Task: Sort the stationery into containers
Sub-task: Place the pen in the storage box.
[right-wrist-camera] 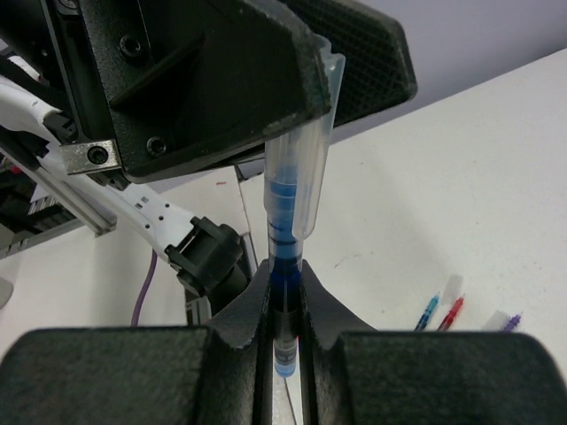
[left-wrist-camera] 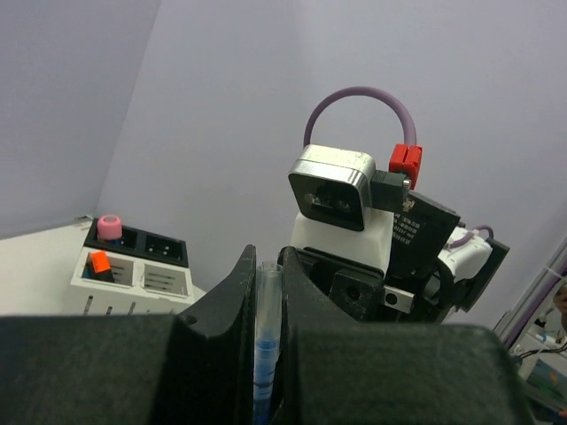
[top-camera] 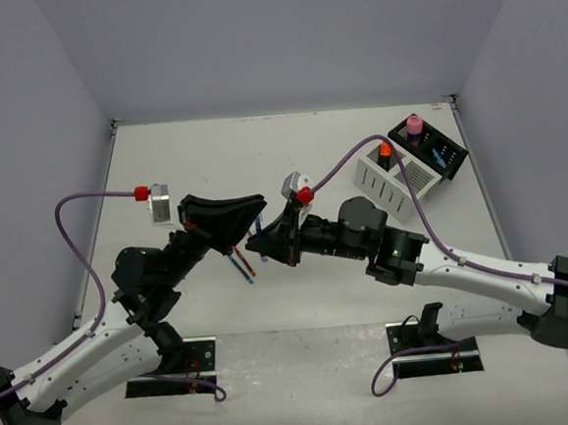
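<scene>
I am looking at my right gripper (right-wrist-camera: 283, 297) first: its jaws are pressing together on the dark blue lower barrel of the blue pen (right-wrist-camera: 285, 221), with the barrel running straight up out of the slot between the pads. At the pen's other end my left gripper (left-wrist-camera: 266, 283) is clamping the clear cap, so both arms are sharing one pen in mid-air above the middle of the table (top-camera: 260, 155), well apart from either box.

I am judging the pen to be light and stiff, so weight is not worrying me. The clear plastic cap is looking smooth and slightly tapered, and I am expecting it to slide or pull off if the two arms draw apart. The barrel is looking like the safer place to grip, near its middle, so that the pen hangs straight for lowering into a slot.

Farther out, loose pens (right-wrist-camera: 452, 312) are lying flat on the table below. At the far right the white box (top-camera: 386, 190) is holding an orange-capped highlighter (top-camera: 385, 151), and just behind it the black box (top-camera: 442, 153) is carrying the pink cylinder (top-camera: 414, 124).
</scene>
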Robot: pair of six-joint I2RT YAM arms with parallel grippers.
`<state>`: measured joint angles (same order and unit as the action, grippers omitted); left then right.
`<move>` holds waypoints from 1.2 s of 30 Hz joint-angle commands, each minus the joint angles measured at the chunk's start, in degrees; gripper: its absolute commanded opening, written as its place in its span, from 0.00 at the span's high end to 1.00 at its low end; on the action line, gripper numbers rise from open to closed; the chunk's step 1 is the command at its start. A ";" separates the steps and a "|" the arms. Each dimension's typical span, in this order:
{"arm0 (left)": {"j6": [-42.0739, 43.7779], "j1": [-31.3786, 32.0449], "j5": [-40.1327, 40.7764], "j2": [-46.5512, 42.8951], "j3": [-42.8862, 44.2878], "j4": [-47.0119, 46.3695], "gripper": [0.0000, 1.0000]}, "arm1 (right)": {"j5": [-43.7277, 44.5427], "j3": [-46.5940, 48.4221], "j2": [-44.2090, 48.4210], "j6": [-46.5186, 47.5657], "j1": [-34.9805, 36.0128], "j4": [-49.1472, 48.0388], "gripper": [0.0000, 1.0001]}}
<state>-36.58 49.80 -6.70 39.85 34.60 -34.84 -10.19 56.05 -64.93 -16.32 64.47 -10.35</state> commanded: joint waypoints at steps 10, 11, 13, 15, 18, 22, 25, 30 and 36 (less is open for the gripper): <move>9.60 3.38 3.10 -0.94 17.20 36.76 0.36 | 7.03 -6.88 3.25 -0.69 -8.79 -12.52 1.00; 9.60 3.38 7.26 -0.96 18.46 38.72 0.11 | 6.68 -9.12 3.41 -2.66 -11.06 -12.86 1.00; 8.00 3.38 14.48 -0.65 21.53 43.22 0.00 | 6.88 -12.63 4.60 -5.05 -16.35 -14.02 1.00; 4.59 3.38 24.98 -0.49 22.84 47.71 0.00 | 8.93 -16.19 6.42 -5.34 -19.67 -14.82 1.00; -0.25 3.38 34.06 -1.23 22.68 54.69 0.00 | 16.69 -18.48 9.85 -3.93 -23.72 -12.85 1.00; -1.25 3.44 34.62 -3.58 20.26 59.52 0.00 | 36.77 -20.50 12.70 -0.34 -30.61 -10.48 1.00; -1.03 3.38 33.94 -7.20 17.44 62.35 0.00 | 45.04 -22.38 12.46 -2.35 -42.67 -10.86 1.00; -1.40 3.46 34.21 -9.78 15.91 68.00 0.00 | 47.71 -20.38 4.99 -4.91 -53.11 -11.54 1.00; 2.08 3.38 34.82 -9.62 17.12 72.19 0.00 | 44.89 -16.26 -7.37 -8.40 -57.17 -11.54 1.00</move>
<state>-36.77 53.06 26.13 30.16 50.61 33.19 33.62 36.10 -67.42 -20.89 8.66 -20.20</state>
